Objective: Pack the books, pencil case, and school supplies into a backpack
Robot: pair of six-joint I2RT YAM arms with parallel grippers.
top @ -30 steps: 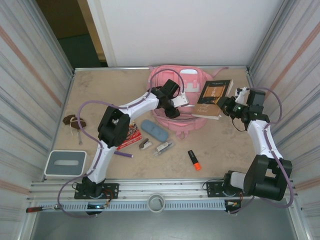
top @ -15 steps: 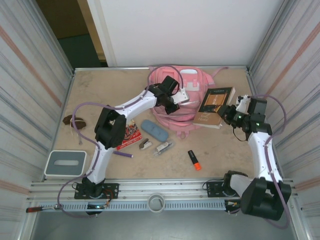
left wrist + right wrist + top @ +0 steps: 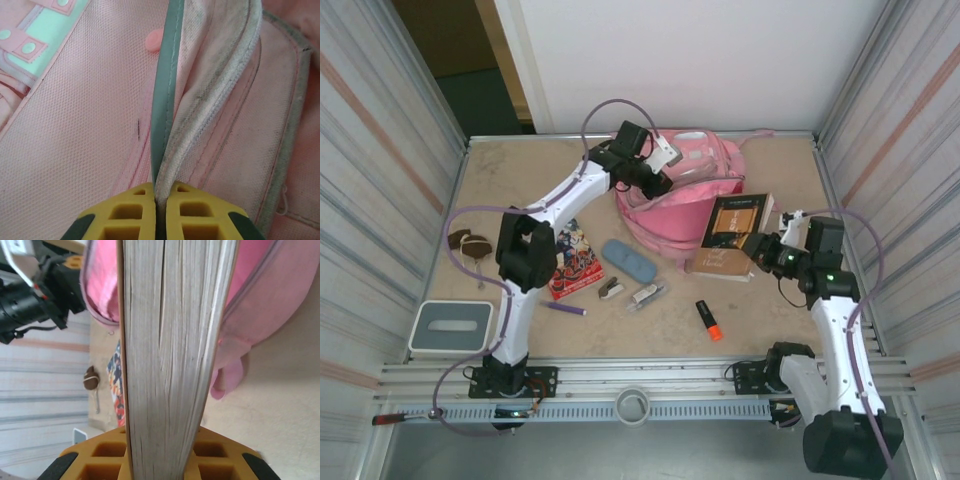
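Pink nylon is what the left pincer [image 3: 160, 194] has got. Its jaws are pressed together on the lip of the big pink fabric backpack [image 3: 692, 190], pinching the grey-green trim strip [image 3: 167, 75] that runs straight up from its fingertips. Looks like the point is to lift that edge so the mouth gapes and something flat can slide in.

That flat thing is the dark brown paperback with the lighter cover picture [image 3: 732, 225]. The right pincer [image 3: 763, 255] clamps it by its near edge, and the wrist view shows the page block wedged between the yellow fingers [image 3: 220, 452]. The book sticks out ahead of the pincer, tilted up against the backpack's side. It isn't inside yet, more like lined up and waiting.

Everything else lies on the table off to the right pincer's left:
- stubby orange-and-black highlighter [image 3: 708, 320], nearest to it
- small clear clip-like piece [image 3: 647, 294]
- small white-and-brown stapler-like piece [image 3: 611, 289]
- blue-grey oblong pencil case [image 3: 628, 261], just beside the backpack
- thin purple pen [image 3: 567, 309]
- red-and-white anime-cover paperback [image 3: 572, 262], under the left arm

So it's early going, with nothing packed by the look of it.
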